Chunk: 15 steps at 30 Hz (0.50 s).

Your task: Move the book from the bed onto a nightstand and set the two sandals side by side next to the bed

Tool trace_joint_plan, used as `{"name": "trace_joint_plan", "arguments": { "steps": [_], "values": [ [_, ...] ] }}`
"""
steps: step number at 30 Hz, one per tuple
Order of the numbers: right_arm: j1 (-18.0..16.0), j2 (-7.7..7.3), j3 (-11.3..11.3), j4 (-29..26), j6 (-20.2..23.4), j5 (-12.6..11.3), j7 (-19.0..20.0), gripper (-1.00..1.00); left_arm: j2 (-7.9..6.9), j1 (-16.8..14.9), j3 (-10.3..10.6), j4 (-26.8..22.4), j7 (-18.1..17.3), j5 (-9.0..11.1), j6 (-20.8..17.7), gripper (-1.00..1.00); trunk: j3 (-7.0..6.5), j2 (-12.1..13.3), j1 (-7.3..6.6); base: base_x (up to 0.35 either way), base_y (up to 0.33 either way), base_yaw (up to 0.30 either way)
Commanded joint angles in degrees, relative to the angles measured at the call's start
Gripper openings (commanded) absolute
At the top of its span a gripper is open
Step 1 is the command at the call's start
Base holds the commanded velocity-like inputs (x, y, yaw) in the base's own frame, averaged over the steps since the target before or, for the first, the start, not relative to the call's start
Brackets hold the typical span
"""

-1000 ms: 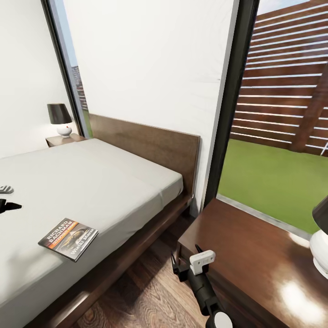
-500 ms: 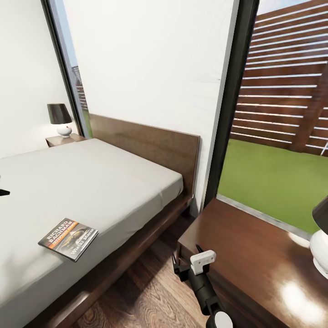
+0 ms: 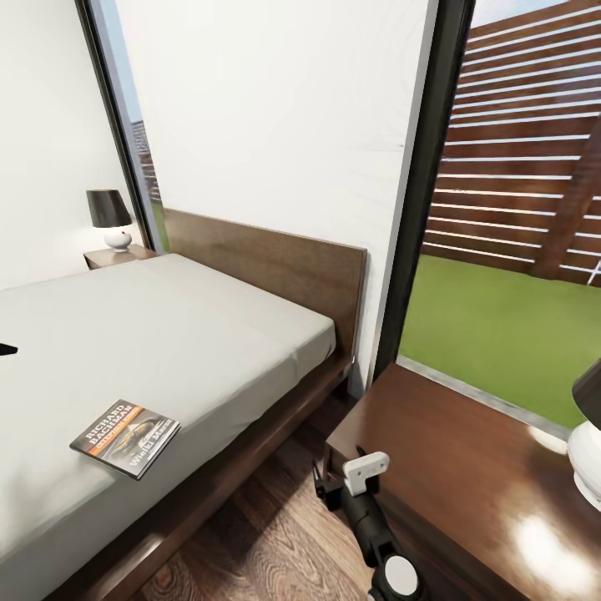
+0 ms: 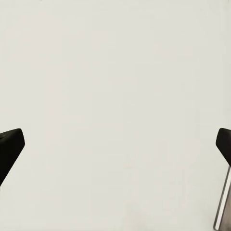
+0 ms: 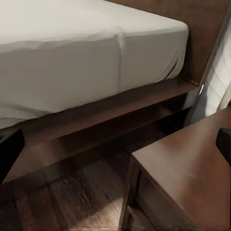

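The right gripper [image 3: 338, 487] hangs low over the wood-plank floor [image 3: 275, 542] in the gap beside the near nightstand [image 3: 467, 484], its black fingertips spread apart with nothing between them; in the right wrist view they sit at opposite edges of the picture, the nightstand's corner [image 5: 187, 168] and the bed frame [image 5: 96, 125] between them. The left gripper [image 4: 115, 144] is likewise released and empty, its two dark fingertips wide apart against a plain pale surface.

The glossy dark nightstand stands just beside the bed [image 3: 167, 334], carrying the white base of a lamp [image 3: 586, 455] at its far right side. The book [image 3: 125, 436], dark-covered with an orange band and white lettering, lies flat on the light grey mattress near the bed's edge that faces the nightstand, well apart from both grippers.

Beyond the mattress rises the dark wooden headboard [image 3: 275, 263] against the white wall. On the far side of the bed a second nightstand [image 3: 113, 256] bears a small lamp [image 3: 110, 219] with a dark shade. A tall dark-framed window [image 3: 509, 209] behind the near nightstand looks out on grass and a slatted fence.
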<state>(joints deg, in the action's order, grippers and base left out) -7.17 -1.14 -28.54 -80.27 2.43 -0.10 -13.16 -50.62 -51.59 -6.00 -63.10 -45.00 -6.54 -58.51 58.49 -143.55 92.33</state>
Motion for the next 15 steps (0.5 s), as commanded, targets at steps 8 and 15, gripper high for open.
{"name": "trace_joint_plan", "arguments": {
  "steps": [8,15],
  "values": [
    [-1.02,0.33,-0.29,-0.22,6.39,1.64,-0.52,1.00,0.00,-0.07,-0.07,-0.15,-0.61,-0.59,-0.27,1.00,0.06,-0.02,-0.01,0.000,0.000,0.000],
    [-1.22,1.14,-0.57,-0.24,7.97,1.91,-0.60,1.00,0.04,-0.02,0.02,-0.19,-0.58,-0.68,-0.18,1.00,0.06,-0.02,-0.01,0.000,0.000,0.000]
  ]
}}
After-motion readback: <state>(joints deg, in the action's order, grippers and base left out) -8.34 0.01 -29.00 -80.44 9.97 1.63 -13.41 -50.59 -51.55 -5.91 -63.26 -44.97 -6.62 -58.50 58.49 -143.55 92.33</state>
